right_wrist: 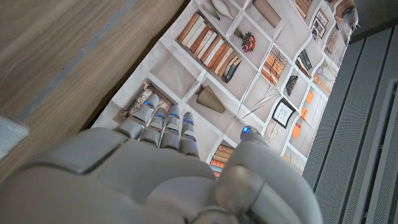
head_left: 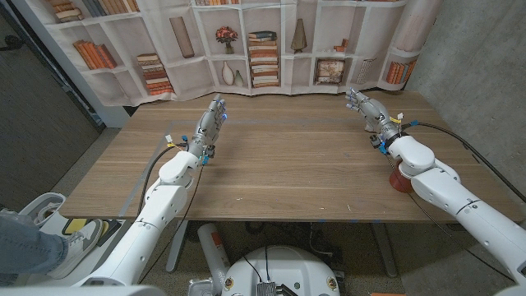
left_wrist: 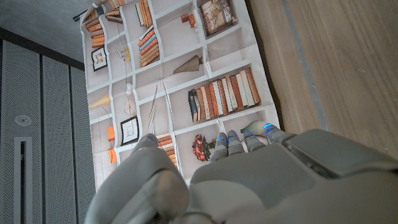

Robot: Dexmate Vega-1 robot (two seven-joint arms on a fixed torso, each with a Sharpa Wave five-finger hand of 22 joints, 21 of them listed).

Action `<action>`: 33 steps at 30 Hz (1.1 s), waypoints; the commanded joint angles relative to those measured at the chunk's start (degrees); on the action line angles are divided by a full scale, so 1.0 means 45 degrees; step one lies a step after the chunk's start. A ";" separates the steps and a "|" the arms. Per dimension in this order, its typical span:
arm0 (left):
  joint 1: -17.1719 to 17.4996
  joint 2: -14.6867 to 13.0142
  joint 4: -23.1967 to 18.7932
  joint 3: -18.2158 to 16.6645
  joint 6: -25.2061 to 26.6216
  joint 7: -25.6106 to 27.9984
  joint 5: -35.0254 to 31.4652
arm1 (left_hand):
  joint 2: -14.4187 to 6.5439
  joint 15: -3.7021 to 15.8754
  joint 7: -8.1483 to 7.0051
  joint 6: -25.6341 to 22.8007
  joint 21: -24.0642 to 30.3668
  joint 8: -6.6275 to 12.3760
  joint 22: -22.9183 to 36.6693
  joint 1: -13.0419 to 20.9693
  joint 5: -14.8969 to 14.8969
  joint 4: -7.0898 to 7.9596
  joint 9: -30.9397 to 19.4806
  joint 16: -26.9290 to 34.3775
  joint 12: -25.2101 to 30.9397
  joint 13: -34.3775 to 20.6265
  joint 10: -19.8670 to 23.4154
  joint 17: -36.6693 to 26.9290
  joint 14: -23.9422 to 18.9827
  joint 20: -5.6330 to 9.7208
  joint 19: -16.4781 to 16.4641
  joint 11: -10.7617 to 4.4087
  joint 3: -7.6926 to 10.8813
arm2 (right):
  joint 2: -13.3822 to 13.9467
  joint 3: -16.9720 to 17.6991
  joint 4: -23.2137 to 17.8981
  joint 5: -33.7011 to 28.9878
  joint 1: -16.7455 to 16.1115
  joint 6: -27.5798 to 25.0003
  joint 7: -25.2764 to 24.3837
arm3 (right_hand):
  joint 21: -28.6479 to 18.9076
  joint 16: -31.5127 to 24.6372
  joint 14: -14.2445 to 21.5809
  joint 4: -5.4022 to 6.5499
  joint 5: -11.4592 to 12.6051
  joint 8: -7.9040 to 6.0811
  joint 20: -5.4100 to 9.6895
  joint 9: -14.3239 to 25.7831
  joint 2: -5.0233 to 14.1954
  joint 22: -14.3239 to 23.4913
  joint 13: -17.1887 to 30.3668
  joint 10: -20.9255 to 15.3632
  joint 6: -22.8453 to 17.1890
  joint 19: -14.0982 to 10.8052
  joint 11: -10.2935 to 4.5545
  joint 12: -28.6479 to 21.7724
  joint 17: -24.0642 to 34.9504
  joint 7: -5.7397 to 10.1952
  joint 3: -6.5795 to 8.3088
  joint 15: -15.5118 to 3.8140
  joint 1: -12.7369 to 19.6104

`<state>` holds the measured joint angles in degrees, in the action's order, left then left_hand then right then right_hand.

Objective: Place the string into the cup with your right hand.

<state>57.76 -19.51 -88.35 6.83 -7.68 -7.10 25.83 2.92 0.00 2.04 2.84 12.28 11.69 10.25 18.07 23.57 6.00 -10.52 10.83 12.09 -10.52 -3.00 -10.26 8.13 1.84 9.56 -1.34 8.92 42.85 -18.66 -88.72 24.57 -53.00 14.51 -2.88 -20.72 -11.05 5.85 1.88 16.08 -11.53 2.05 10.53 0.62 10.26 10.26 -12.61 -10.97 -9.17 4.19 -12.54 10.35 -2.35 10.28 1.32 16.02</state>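
My right hand [head_left: 367,109] is held over the far right part of the wooden table [head_left: 279,164], its fingers stretched toward the back edge and nothing in it. In the right wrist view the right hand [right_wrist: 155,174] points at the backdrop, empty. A red rounded object [head_left: 399,182], perhaps the cup, sits on the table near the right edge, mostly hidden by my right forearm. My left hand [head_left: 209,123] is raised over the far left part of the table, fingers extended and holding nothing. The left wrist view also shows the left hand [left_wrist: 249,180] empty.
A bookshelf-print backdrop [head_left: 246,49] hangs just behind the table's far edge. A concrete wall [head_left: 477,66] stands to the right. A person's leg and shoe [head_left: 37,242] show at the bottom left, beside the table.
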 commanded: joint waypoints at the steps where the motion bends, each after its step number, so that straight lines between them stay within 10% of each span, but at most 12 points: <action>1: 0.0107 -0.0037 -0.0146 0.0015 0.0093 0.0069 -0.0028 | -0.0004 -0.0005 -0.0022 -0.0087 -0.0015 0.0103 0.0039 0.0125 0.0061 -0.0076 -0.0056 0.0049 0.0090 -0.0070 0.0097 -0.0040 -0.0067 0.0389 0.0320 0.0009 -0.0011 | 0.0403 -0.0051 -0.0272 -0.1018 -0.0047 -0.0390 -0.0628 | 0.0062 -0.0023 0.0063 -0.0070 -0.0034 -0.0028 0.0403 0.0057 -0.0001 0.0022 0.0069 -0.0109 -0.0088 -0.0051 -0.0022 -0.0113 0.0057 0.0048 0.0002 -0.0064 0.0162; 33: 0.0332 -0.0018 -0.0348 0.0090 0.0016 0.0235 -0.0060 | -0.0062 -0.0037 -0.0017 -0.0300 -0.0023 0.0121 0.0043 0.0199 0.0055 -0.0100 -0.0058 0.0048 0.0085 -0.0072 0.0217 -0.0042 -0.0173 0.0401 0.0229 0.0033 -0.0077 | 0.1200 -0.0016 -0.0668 -0.2176 0.0085 -0.1677 -0.1115 | 0.0236 -0.0006 0.0138 -0.0192 -0.0082 -0.0032 0.0401 0.0064 0.0052 0.0019 0.0075 -0.0251 -0.0230 -0.0103 -0.0121 -0.0111 0.0059 0.0209 0.0018 -0.0177 0.0285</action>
<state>58.94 -19.65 -89.66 7.15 -7.51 -6.62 25.67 2.70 0.02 1.74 1.93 12.29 11.69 10.25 18.29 23.57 5.77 -10.52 10.83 12.31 -10.52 -2.38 -10.26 7.53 1.84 9.56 -1.33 8.68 47.30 -18.68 -91.65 16.01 -53.24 8.81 -7.60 -19.69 -11.05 6.26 1.41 15.86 -11.53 2.05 10.52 0.61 10.26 10.25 -13.21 -11.68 -9.16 3.59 -12.54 10.55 -1.64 10.28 0.91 16.65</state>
